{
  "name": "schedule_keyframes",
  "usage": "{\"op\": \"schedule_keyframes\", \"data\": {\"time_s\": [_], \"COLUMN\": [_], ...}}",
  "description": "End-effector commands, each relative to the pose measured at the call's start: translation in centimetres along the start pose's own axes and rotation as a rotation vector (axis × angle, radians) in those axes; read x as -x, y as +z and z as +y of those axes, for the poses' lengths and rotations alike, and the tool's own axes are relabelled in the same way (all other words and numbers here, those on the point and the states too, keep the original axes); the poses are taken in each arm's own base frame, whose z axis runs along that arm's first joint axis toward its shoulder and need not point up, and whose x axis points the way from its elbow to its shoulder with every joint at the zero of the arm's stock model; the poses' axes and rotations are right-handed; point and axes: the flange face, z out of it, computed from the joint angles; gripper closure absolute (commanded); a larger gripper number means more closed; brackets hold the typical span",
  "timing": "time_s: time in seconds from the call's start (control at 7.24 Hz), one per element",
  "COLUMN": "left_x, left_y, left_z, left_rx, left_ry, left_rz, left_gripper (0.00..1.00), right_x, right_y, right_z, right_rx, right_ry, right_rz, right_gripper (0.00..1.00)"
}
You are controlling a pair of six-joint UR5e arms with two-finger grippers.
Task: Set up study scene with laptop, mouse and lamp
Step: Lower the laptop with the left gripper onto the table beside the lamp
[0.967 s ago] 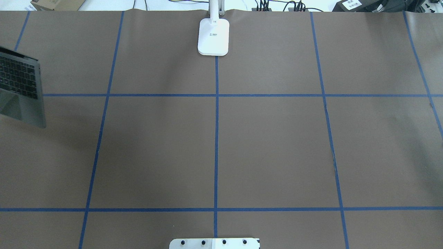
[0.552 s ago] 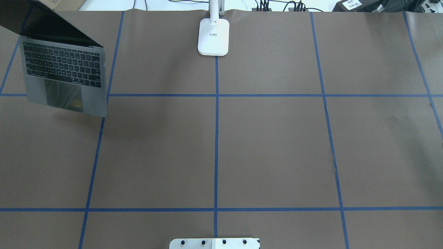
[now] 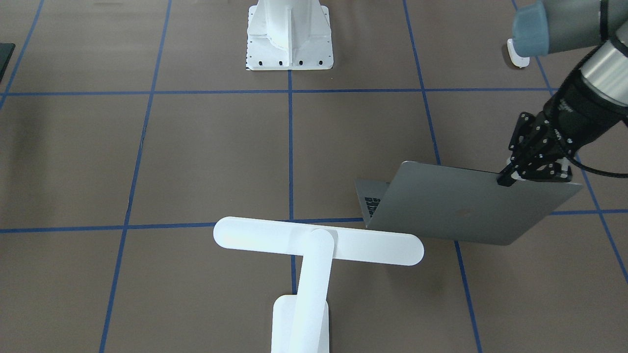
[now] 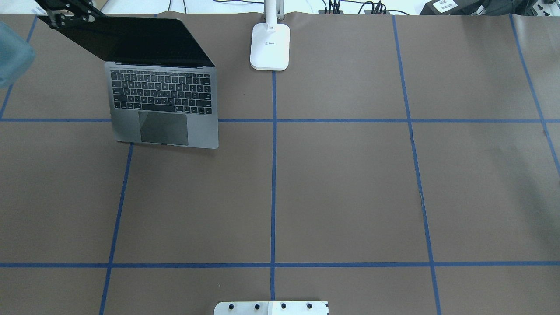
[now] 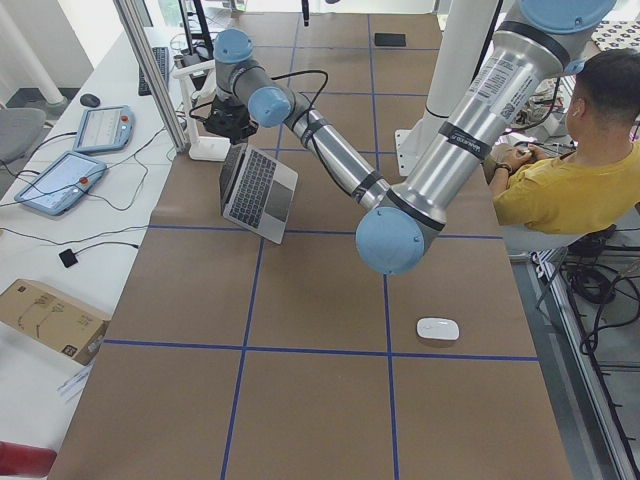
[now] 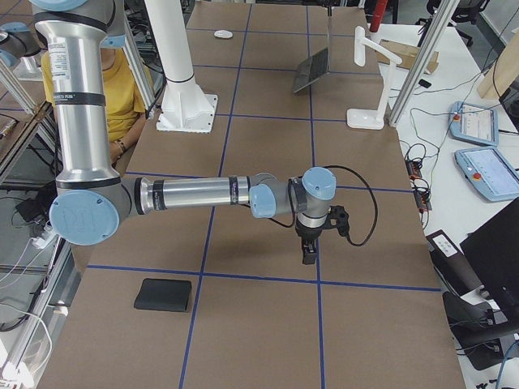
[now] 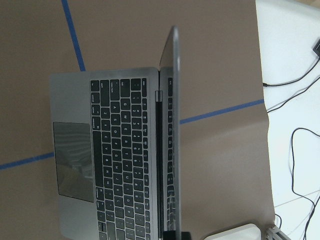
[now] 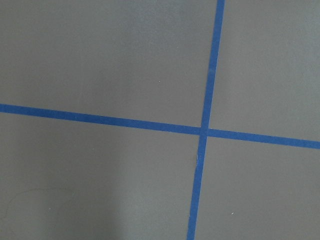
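mouse (image 5: 438, 328): lies flat on the brown table (image 4: 350, 188) at the robot's far-left end, near the robot's edge. well apart from the other task items.

left gripper (image 3: 511, 175): reached out to the far-left part of the table. clenched on the upper edge of the laptop (image 4: 164, 105) lid, with the lid edge between the fingers. the wrist view looks straight down the lid, edge-on.

laptop: open, screen dark, keyboard and trackpad facing the robot. hangs from the left gripper above the far row of tape squares, its front part crossing a blue tape (image 4: 350, 120) line. just left of the lamp's base and not touching it.

lamp (image 4: 270, 46): base stands at the far edge on the centre tape line. the arm rises from it and the bar head lies crosswise above the table.

right gripper (image 6: 309, 258): far right, pointing straight down just above the table near a tape crossing. well apart from all three items. only the side camera shows it and its wrist view gives only tape, but the claw is released.

black pad (image 6: 162, 294): flat on the right end, near the robot's side.
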Motion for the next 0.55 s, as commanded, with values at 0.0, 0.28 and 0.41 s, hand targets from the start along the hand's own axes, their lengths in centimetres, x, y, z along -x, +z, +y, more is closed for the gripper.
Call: {"op": "schedule_keyframes", "data": {"time_s": [0.0, 0.28, 0.41], "left_x": [1.4, 3.7, 4.4], "left_y": [2.9, 6.4, 7.4], "left_z": [5.1, 11.2, 12.1], "left_rx": [-0.002, -0.020, -0.026], "left_ry": [-0.061, -0.128, -0.126], "left_rz": [0.011, 0.040, 0.039], "left_gripper": [1.00, 1.00, 1.00], "right_x": [0.0, 0.0, 0.0], "right_y": [0.1, 0.1, 0.1], "right_z": [0.0, -0.1, -0.1], "right_rx": [0.002, 0.002, 0.002], "right_ry": [0.000, 0.000, 0.000], "right_rz": [0.000, 0.000, 0.002], "right_gripper": [0.00, 0.00, 0.00]}}
